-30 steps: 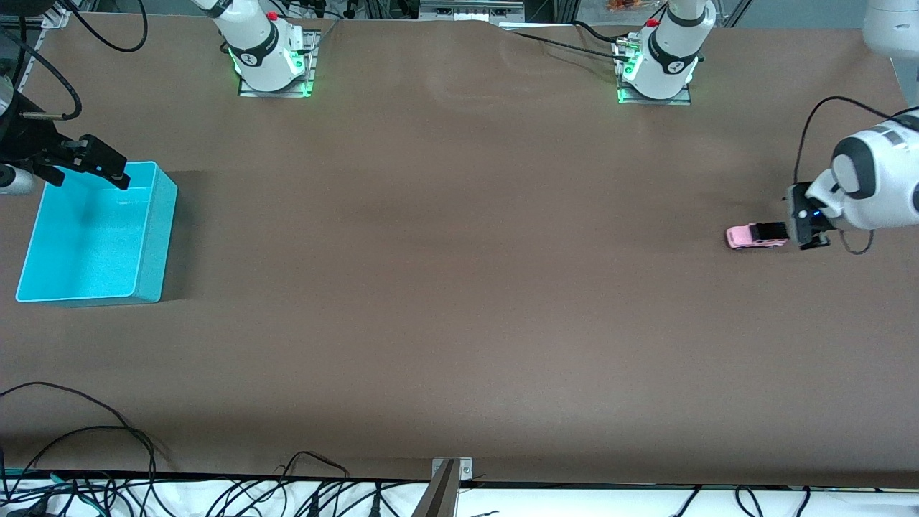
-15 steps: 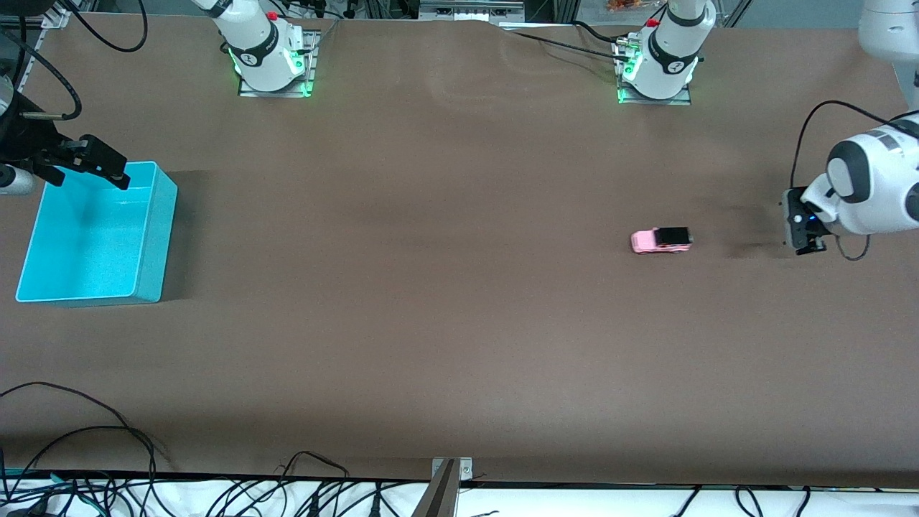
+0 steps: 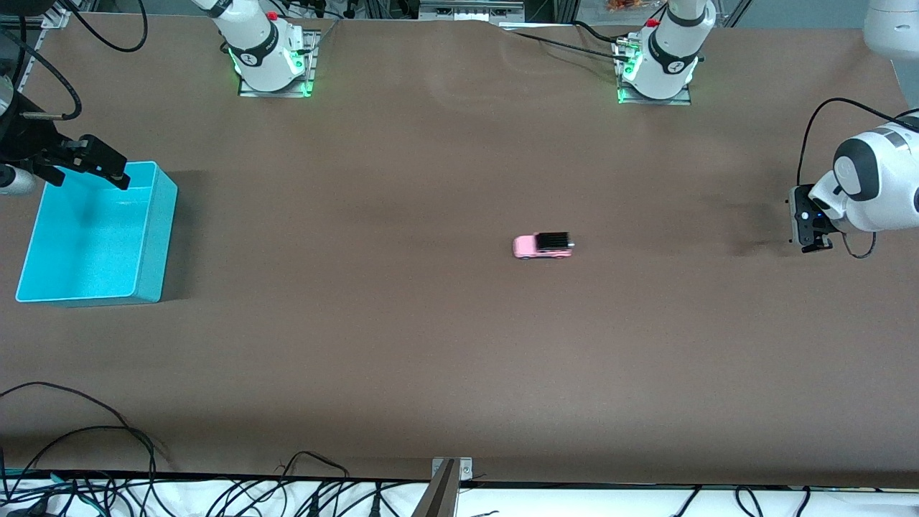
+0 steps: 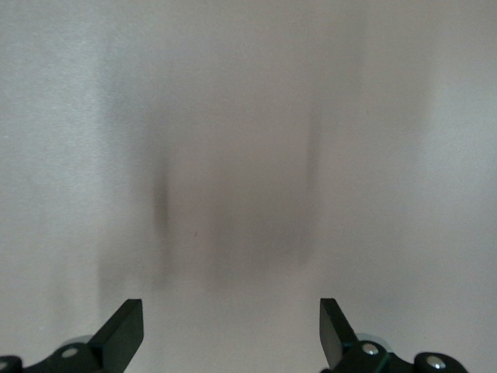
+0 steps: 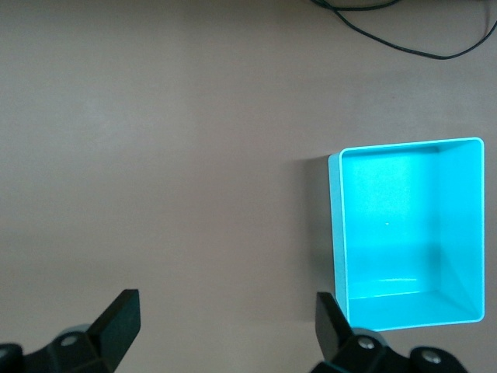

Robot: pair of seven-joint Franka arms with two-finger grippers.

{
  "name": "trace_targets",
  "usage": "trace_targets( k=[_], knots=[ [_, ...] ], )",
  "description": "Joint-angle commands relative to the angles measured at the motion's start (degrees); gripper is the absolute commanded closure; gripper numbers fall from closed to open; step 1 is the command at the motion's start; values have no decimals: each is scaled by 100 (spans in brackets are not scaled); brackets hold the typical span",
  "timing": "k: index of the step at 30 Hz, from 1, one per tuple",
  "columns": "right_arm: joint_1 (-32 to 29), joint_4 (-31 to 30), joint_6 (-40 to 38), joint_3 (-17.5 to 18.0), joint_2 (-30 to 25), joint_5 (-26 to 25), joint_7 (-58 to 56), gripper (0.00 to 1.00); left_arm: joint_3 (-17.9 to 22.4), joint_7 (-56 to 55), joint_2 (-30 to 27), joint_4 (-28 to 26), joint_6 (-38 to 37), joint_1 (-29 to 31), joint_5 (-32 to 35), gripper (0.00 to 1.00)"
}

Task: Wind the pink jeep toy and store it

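Pink jeep toy point(image 3: 543, 245) loose mid-table, well apart from both grippers. Left gripper point(image 3: 810, 228) fingers apart, empty; right gripper point(image 3: 90, 166) open over turquoise bin point(image 3: 154, 237) (waiting). Next: right grabs, bins it.

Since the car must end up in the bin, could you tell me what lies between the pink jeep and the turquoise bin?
Nothing: the front view shows only bare brown table between the pink jeep toy and the turquoise bin.
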Motion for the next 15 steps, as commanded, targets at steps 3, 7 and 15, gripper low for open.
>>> trace_targets(
  k=[3, 7, 15],
  knots=[
    [5, 128, -60, 13, 47, -92, -70, 0, 10, -2, -263, 156, -51, -50, 98, 0],
    [5, 128, -60, 13, 47, -92, -70, 0, -25, -116, -667, 121, -51, -94, 98, 0],
    [-4, 128, -60, 13, 47, -92, -70, 0, -254, -116, -1538, 24, -51, -182, 98, 0]
  ],
)
